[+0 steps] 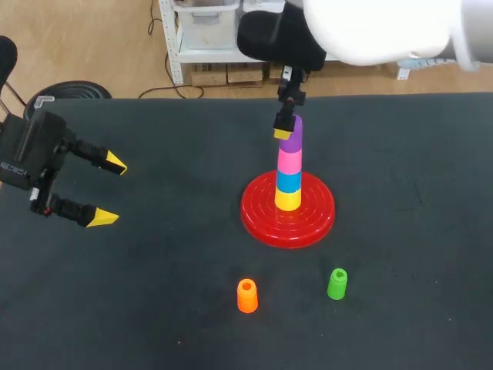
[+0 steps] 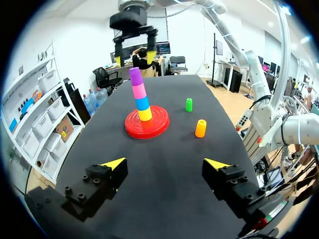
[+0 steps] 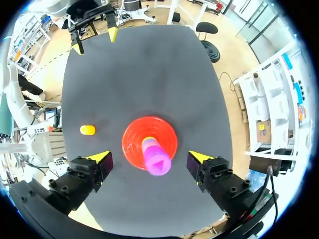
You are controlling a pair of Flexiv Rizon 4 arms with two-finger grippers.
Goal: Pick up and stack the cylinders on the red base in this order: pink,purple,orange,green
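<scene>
The red base (image 1: 255, 212) lies near the middle of the dark counter (image 1: 154, 308). A column of four cylinders stands upright on the centre of the base. From bottom to top these are the yellow cylinder (image 1: 288, 200), blue cylinder (image 1: 289, 181), pink cylinder (image 1: 290, 160) and purple cylinder (image 1: 295, 139). The right arm (image 1: 370, 27) enters from the 1 o'clock corner of the head view and holds the right jaws directly over the column. The right jaws are spread. In the right wrist view the purple cylinder (image 3: 158, 162) sits between the two fingertips (image 3: 102, 158) with a gap on each side, and neither tip touches it. In the left wrist view those tips hang about level with the top of the purple cylinder. The orange cylinder (image 1: 247, 296) stands upright on the counter at 7 o'clock from the base, apart from its rim. The green cylinder (image 1: 337, 284) stands upright at 5 o'clock from the base, near the rim but not touching it. The left jaws are at 9 o'clock from the base, well apart from it. They are spread wide and grip nothing, with the yellow fingertips (image 1: 115, 163) pointing toward the base.
</scene>
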